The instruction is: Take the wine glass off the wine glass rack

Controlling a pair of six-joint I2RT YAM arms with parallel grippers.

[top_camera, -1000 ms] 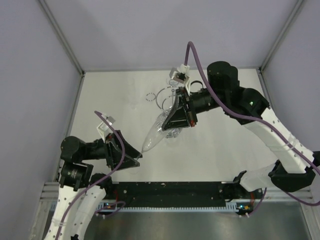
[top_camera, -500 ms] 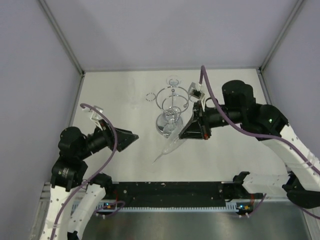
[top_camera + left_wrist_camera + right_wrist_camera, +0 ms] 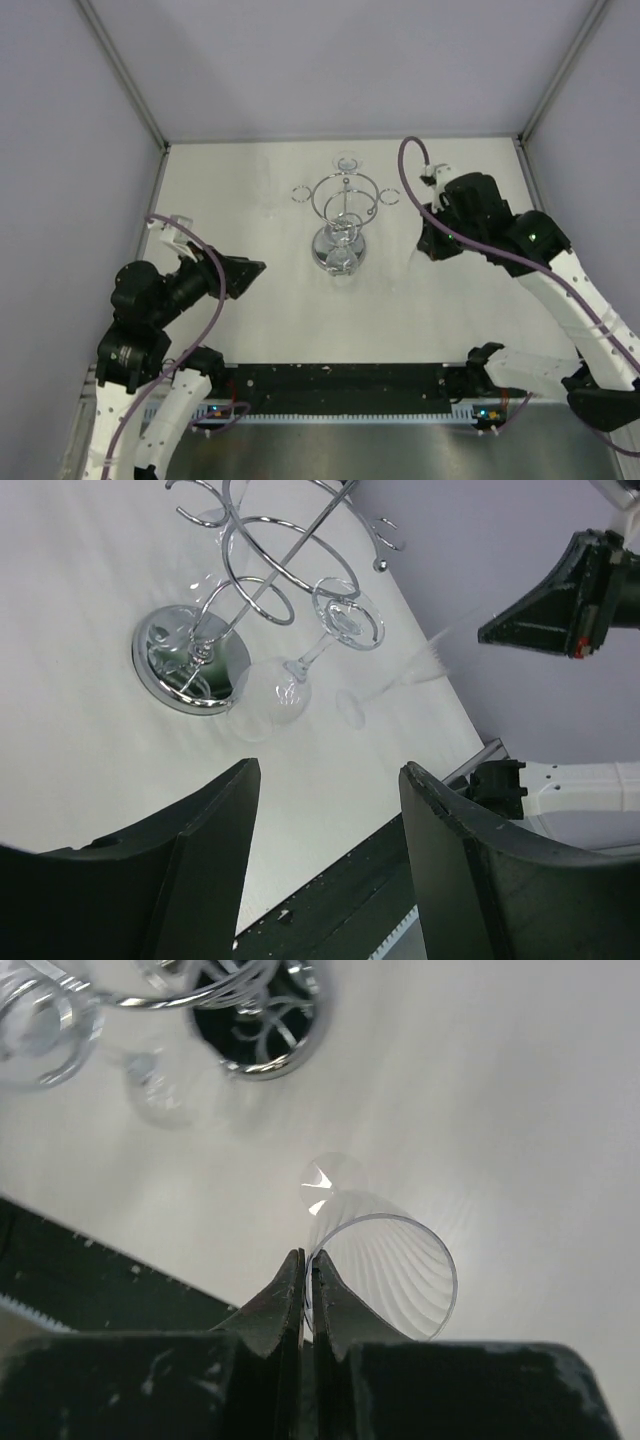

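The wine glass (image 3: 385, 1275) is already clear of the wine glass rack (image 3: 343, 213). My right gripper (image 3: 306, 1260) is closed on its rim, one finger inside the bowl and one outside, and it sits at about 3 o'clock from the rack in the overhead view. From the left wrist camera the glass hangs tilted below that gripper, foot pointing down toward the table (image 3: 250, 180). I cannot tell whether the foot is touching yet. What I judge is left is the set-down, so I would take the glass further toward 3 o'clock, bring the stem upright, and lower slowly until the foot sits flat before letting the fingers (image 3: 285, 1290) part. A pinch on a thin rim is a poor hold, so any quick wrist turn could let the glass pivot or slip. I would move gently and not squeeze harder. The main thing in the way is a second glass (image 3: 270, 692) hanging head-down from a ring, its bowl just beside the foot of mine, with the mirrored base (image 3: 190, 660) near it. I would move away from the rack, not along it. My left gripper (image 3: 330, 770) is spread wide and empty at about 8 o'clock from the rack, well apart. The black rail (image 3: 340, 380) at 6 o'clock limits placement on the near side.
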